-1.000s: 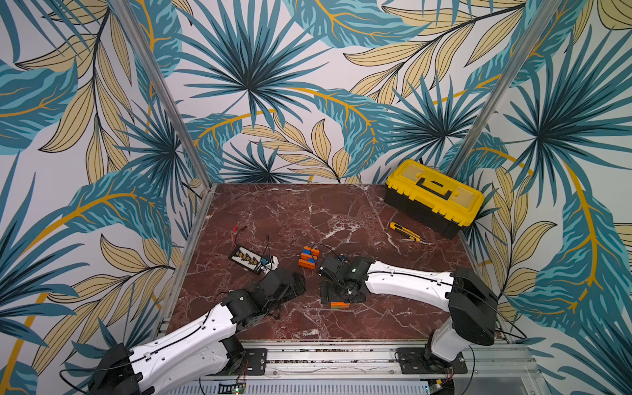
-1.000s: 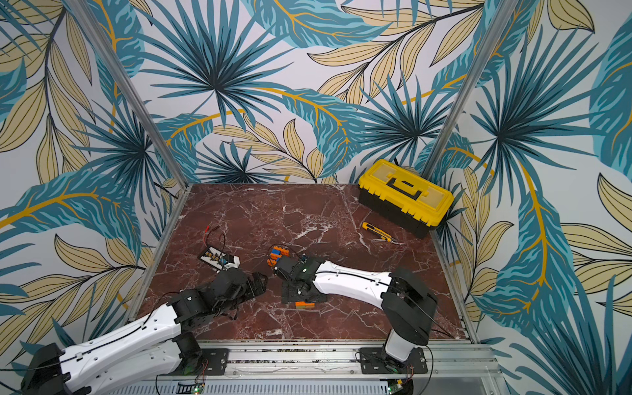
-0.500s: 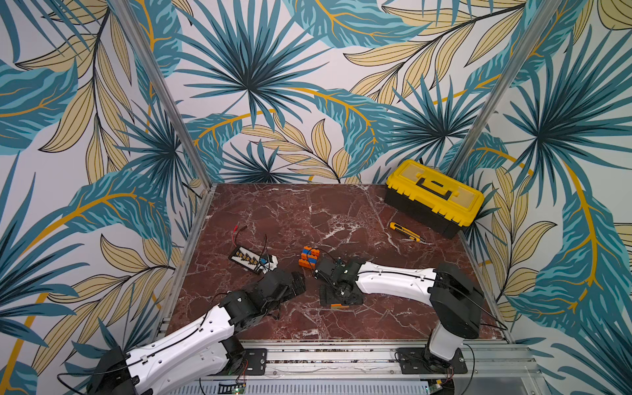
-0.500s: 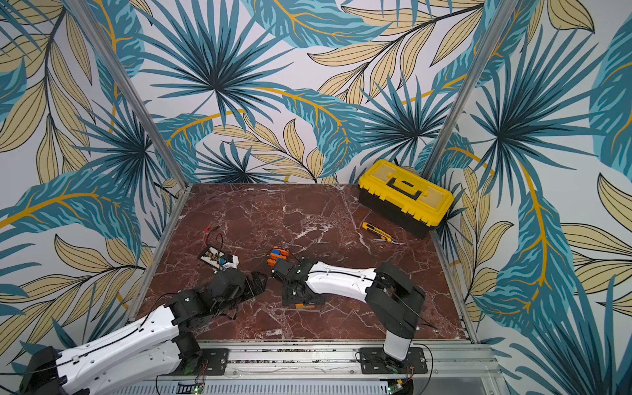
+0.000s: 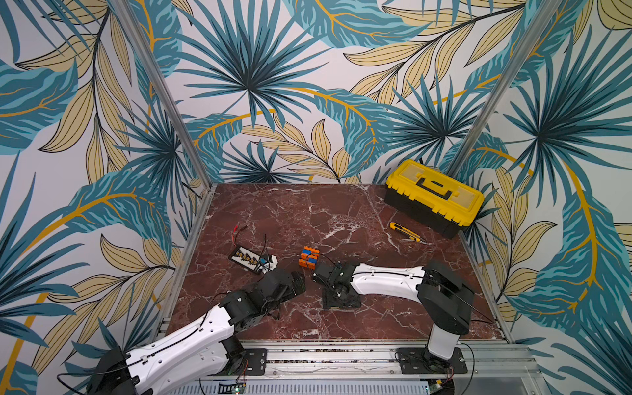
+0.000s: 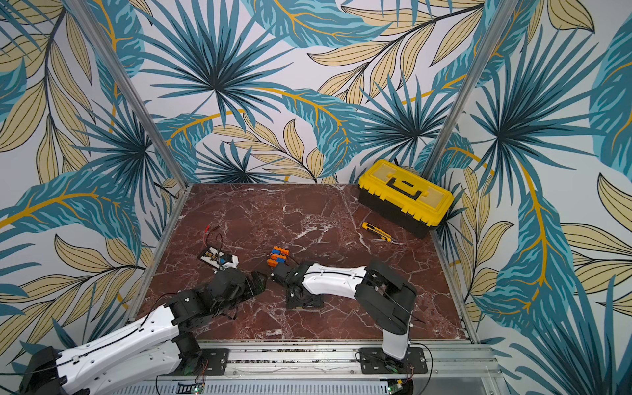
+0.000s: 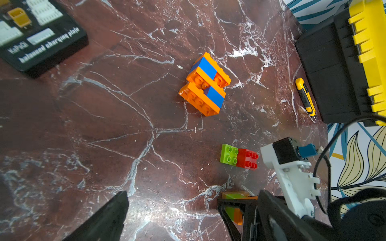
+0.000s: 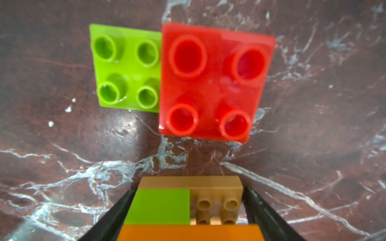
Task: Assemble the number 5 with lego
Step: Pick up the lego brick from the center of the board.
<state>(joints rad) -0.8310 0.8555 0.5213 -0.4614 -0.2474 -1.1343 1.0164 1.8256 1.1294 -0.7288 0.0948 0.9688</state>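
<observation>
1. Your right gripper point(image 8: 189, 188) points down at the tabletop point(image 5: 342, 212), fingers flanking an orange-and-green stack point(image 8: 183, 206). I cannot tell whether they press it or only bracket it.
2. That stack's long side runs across the jaws.
3. Just beyond it, a green square point(image 8: 127, 68) and a red square point(image 8: 213, 83) lie touching, studs up.
4. The orange-and-blue stack point(image 7: 204, 83) lies on its side mid-table, studs facing away from your left gripper point(image 5: 298, 283).
5. That gripper hangs wide open and empty.

Marble point(image 5: 342, 219) btwn orange-blue stack point(image 5: 308, 257) & toolbox point(image 5: 433, 197) open; knife point(image 5: 405, 232) lies nr toolbox; charging board point(image 5: 251, 260) blocks left side.
</observation>
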